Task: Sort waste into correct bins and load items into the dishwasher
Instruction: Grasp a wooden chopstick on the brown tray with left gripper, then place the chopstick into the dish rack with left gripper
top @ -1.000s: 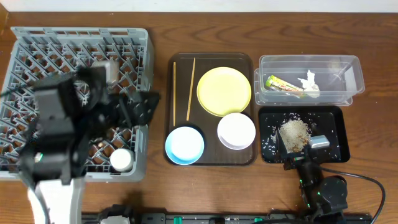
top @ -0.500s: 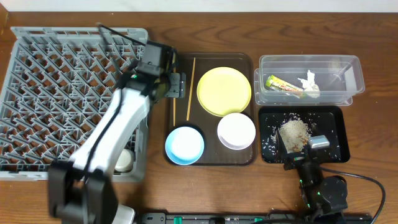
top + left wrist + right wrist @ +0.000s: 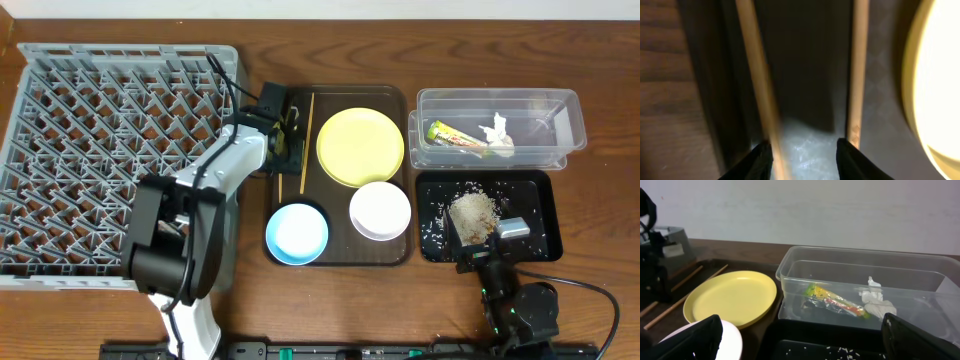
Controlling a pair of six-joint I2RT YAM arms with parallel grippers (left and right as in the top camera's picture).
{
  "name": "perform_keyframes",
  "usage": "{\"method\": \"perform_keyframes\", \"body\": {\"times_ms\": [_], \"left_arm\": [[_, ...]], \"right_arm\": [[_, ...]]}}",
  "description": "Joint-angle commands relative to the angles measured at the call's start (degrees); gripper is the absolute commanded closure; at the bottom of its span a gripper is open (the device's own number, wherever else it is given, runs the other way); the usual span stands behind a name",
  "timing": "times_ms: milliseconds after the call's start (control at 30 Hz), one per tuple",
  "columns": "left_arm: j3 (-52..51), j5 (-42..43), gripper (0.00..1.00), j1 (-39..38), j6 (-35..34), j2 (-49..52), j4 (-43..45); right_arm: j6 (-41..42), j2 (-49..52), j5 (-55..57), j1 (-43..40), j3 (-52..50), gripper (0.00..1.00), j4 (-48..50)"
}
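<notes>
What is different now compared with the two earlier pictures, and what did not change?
The left arm swung right, from above the grey rack to the left edge of the brown tray. The left gripper now hangs open over the two chopsticks, holding nothing. The right gripper, the plate, the blue bowl and the white bowl stayed in place.

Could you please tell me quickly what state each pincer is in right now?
Left pincer: open, holding nothing, down at the chopsticks.
Right pincer: open, holding nothing.
</notes>
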Motion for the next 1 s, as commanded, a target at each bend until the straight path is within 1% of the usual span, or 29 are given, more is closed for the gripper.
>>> {"method": "perform_keyframes", "body": {"times_ms": [0,33,100,200,267,333,533,667,733,800,867,967], "left_arm": [[-0.4,0.7,0.6,0.1,-3.4,3.1,0.6],[-0.4,0.7,0.61,0.1,-3.8,3.8,0.7],[-0.4,0.7,0.66,0.1,-3.8,4.5,0.8],[-0.3,0.8,0.76,0.1,-4.0,4.5,0.4],[0.2,0.8,0.88,0.2,-4.2,3.8,-0.8],[1.4,0.8,0.94,0.3,-4.2,2.6,-2.9],[5.7,0.7,0.94,1.2,-3.8,-5.2,-8.9],[8.0,-0.9,0.94,2.2,-0.9,-12.4,-13.0],[8.0,-8.0,0.94,3.1,2.0,-17.4,-16.5],[8.0,-14.6,0.94,3.7,3.9,-19.8,-19.8],[8.0,-19.6,0.94,4.7,4.6,-20.7,-22.7],[7.4,-22.3,0.94,6.8,6.2,-20.3,-24.4]], "right_arm": [[0.1,-0.3,0.0,-0.8,0.0,0.01,-0.2],[0.1,-0.3,0.0,-0.8,0.0,0.01,-0.2],[0.1,-0.3,0.0,-0.8,0.0,0.01,-0.2],[0.1,-0.3,0.0,-0.8,0.0,0.01,-0.2],[0.1,-0.3,0.0,-0.8,0.0,0.01,-0.2],[0.1,-0.3,0.0,-0.8,0.0,0.01,-0.2],[0.1,-0.3,0.0,-0.8,0.0,0.01,-0.2],[0.1,-0.3,0.0,-0.8,0.0,0.01,-0.2],[0.1,-0.3,0.0,-0.8,0.0,0.01,-0.2],[0.1,-0.3,0.0,-0.8,0.0,0.01,-0.2],[0.1,-0.3,0.0,-0.8,0.0,0.01,-0.2],[0.1,-0.3,0.0,-0.8,0.0,0.01,-0.2]]}}
